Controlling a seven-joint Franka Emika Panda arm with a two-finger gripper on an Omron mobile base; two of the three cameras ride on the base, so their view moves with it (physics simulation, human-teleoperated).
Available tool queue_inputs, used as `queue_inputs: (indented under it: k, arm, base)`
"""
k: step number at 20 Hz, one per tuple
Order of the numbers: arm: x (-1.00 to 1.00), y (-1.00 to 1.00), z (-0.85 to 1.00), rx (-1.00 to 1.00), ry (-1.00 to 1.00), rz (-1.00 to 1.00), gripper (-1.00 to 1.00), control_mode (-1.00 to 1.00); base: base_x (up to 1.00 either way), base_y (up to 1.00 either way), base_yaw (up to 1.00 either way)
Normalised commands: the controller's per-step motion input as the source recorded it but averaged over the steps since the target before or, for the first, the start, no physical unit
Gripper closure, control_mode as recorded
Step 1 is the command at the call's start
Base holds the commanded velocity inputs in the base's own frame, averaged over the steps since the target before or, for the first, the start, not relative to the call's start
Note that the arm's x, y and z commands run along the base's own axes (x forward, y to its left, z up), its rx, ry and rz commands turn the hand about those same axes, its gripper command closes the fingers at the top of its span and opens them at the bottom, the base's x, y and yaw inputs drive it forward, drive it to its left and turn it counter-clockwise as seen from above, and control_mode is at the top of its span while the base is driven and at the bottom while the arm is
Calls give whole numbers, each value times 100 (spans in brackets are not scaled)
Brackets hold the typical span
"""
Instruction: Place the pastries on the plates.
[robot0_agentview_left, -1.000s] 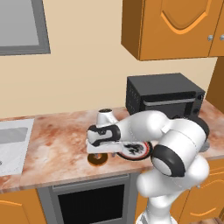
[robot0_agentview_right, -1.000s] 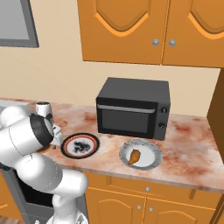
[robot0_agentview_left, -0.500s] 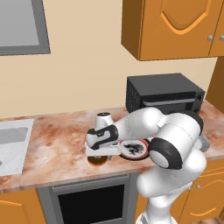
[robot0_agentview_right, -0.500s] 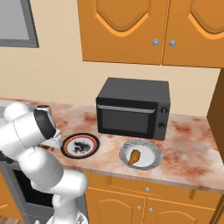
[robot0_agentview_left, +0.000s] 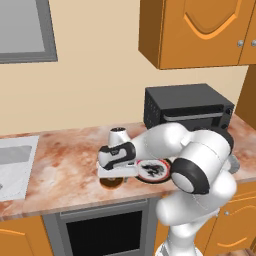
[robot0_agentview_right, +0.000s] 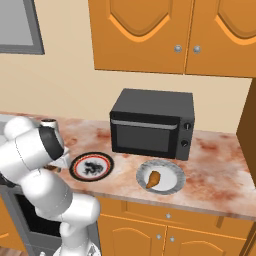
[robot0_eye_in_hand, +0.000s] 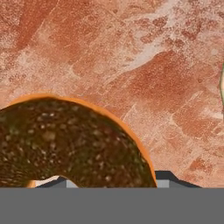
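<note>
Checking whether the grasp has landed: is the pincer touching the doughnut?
Touching. In the hand view the doughnut lies right against the pincer, its glazed ring covering the fingertips with no counter between them.

Bare bench (robot0_agentview_left: 65, 165) lying open left of doughnut (robot0_agentview_left: 111, 182), toward sink (robot0_agentview_left: 12, 165). Patterned plate (robot0_agentview_left: 152, 170) sitting just right. Microwave (robot0_agentview_right: 152, 124) blocking rear; cupboards (robot0_agentview_right: 170, 35) hanging overhead. Grey plate (robot0_agentview_right: 161, 176) carrying drumstick (robot0_agentview_right: 153, 179).
</note>
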Motion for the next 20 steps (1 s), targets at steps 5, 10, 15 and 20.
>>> queue_inputs:
  k: [5,10,15,20]
  arm:
    - [-13,-3,86,1,0,0,100,-100]
    - [0,-8,70,3,1,0,100,-100]
    - [5,-30,11,0,0,0,100,-100]
    - [15,-41,0,0,0,0,100,-100]
  base:
    - [0,0,0]
    - [0,0,0]
    - [0,0,0]
    - [0,0,0]
